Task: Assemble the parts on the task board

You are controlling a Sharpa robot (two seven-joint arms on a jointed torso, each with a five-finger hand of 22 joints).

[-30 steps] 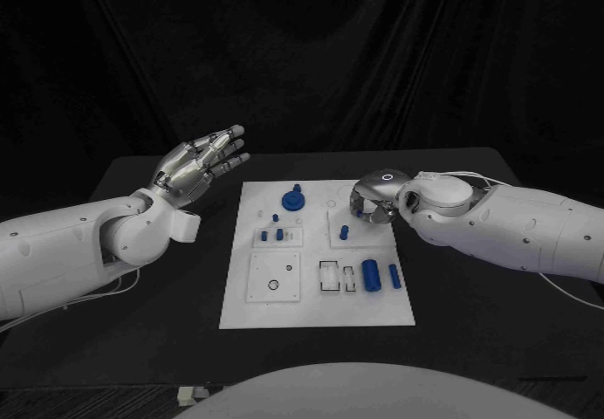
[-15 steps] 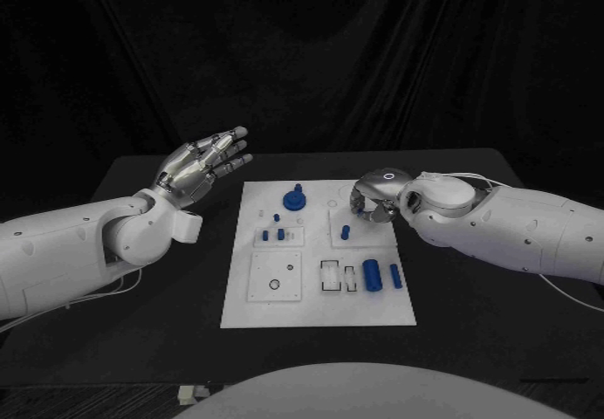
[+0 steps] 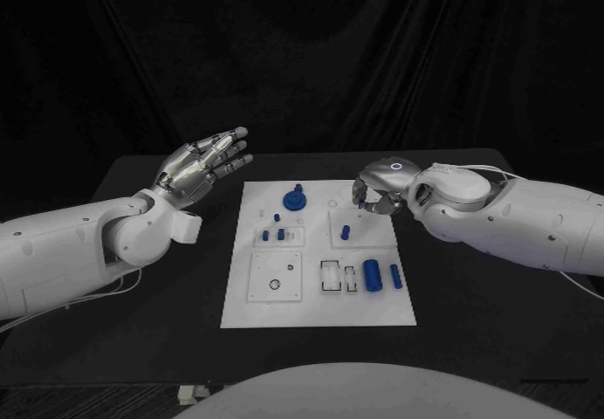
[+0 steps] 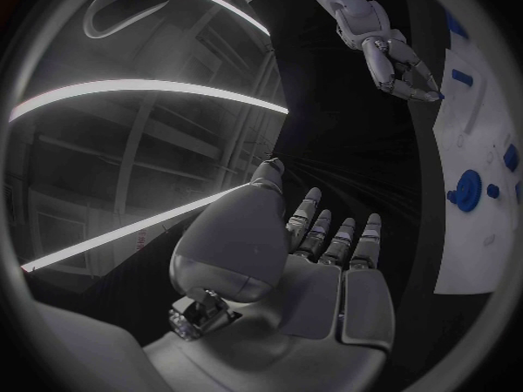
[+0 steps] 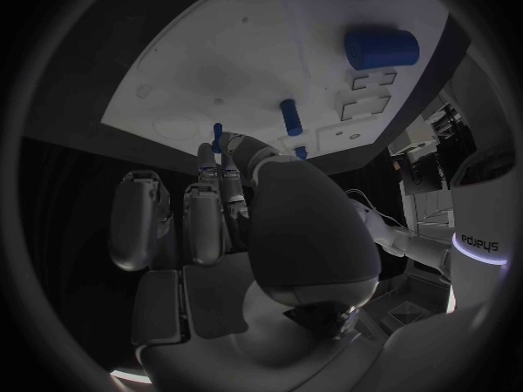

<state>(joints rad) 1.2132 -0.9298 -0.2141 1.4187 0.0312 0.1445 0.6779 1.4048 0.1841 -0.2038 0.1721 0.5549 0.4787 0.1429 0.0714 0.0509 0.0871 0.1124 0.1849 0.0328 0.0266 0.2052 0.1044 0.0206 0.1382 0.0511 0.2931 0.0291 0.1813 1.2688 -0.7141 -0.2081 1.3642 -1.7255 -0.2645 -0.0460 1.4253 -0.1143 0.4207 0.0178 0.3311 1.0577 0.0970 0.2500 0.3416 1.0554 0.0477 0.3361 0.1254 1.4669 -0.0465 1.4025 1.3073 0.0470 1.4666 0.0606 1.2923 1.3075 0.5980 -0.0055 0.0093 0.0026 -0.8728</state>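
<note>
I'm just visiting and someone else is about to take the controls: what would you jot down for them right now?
Left hand: raised beside the task board, fingers apart, holding nothing.
Right hand: low over the board's far right part, fingers curled; whether it holds a part is unclear.
Blue parts: gear at the far end, small pegs mid-board, large cylinder and thin rod lying near right.
Left to do: those loose pieces remain to be placed.

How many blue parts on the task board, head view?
7 clear: gear far middle; three small pegs left of centre; one peg near the right hand; thick cylinder and slim cylinder near right. The hand may hide more.
</note>
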